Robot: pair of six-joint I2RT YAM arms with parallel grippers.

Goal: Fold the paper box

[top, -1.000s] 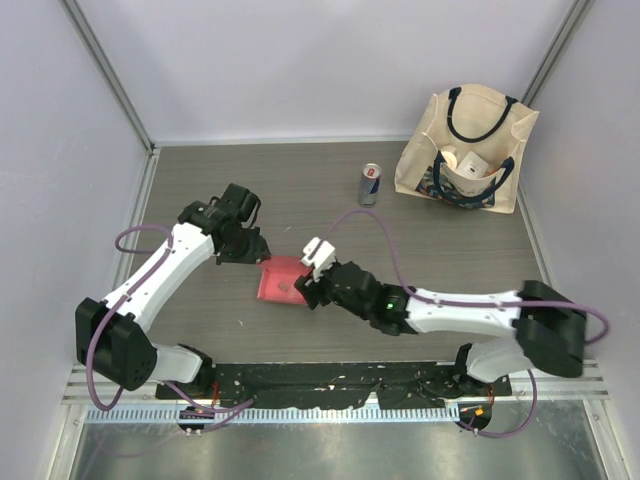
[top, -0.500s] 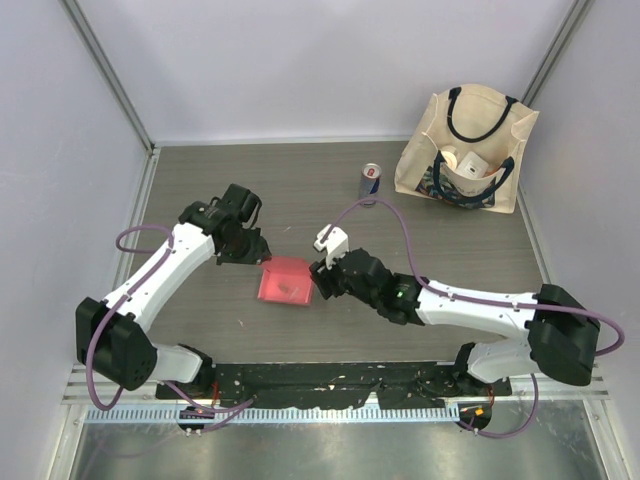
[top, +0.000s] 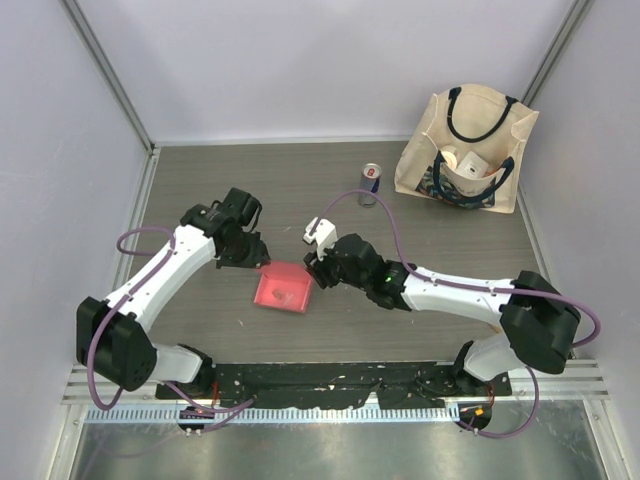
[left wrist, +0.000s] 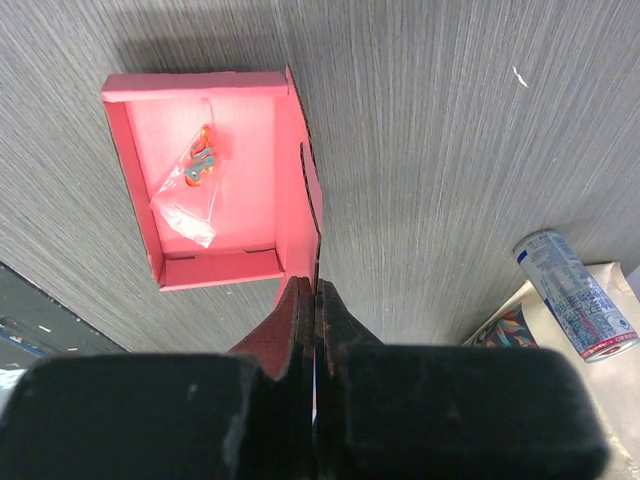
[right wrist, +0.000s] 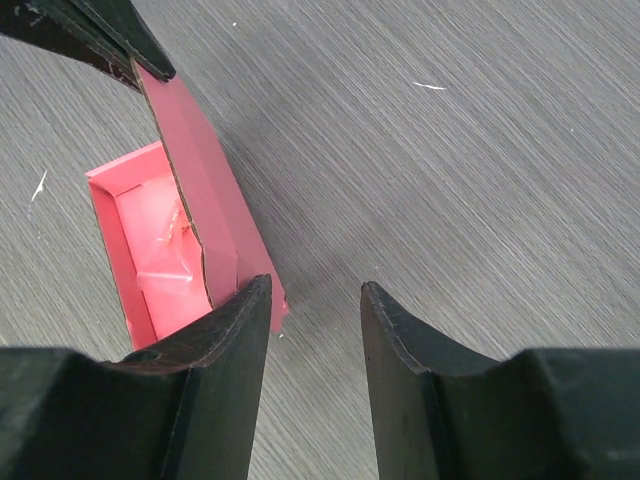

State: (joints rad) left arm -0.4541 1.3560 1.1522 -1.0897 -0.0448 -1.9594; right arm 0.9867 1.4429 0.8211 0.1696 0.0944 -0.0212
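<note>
A grey wood-grain surface (top: 200, 190) fills a booth with pale walls and metal corner posts. At 1 o'clock stands a blue and silver drink can (top: 371, 184); its print is too small to read. Towards 2 o'clock a cream cloth tote bag with black handles (top: 500, 185) leans against the wall, with a small white box (top: 470, 165) in its mouth; no writing on either is legible.

The pink-red card paper box (top: 282, 290) lies just off the middle of the surface, towards 8 o'clock. It is an open tray with low walls, and a small clear plastic bag (left wrist: 190, 195) holding orange and blue bits lies inside. One long flap stands up along its side.

The left tool (left wrist: 316, 300) is at the box's 11 o'clock corner, pressed together on that thin flap. The right tool (right wrist: 312, 290) is at the box's 2 o'clock side, its fingers apart over bare surface. One finger (right wrist: 235, 340) is just beside the box's corner; contact cannot be told.
</note>
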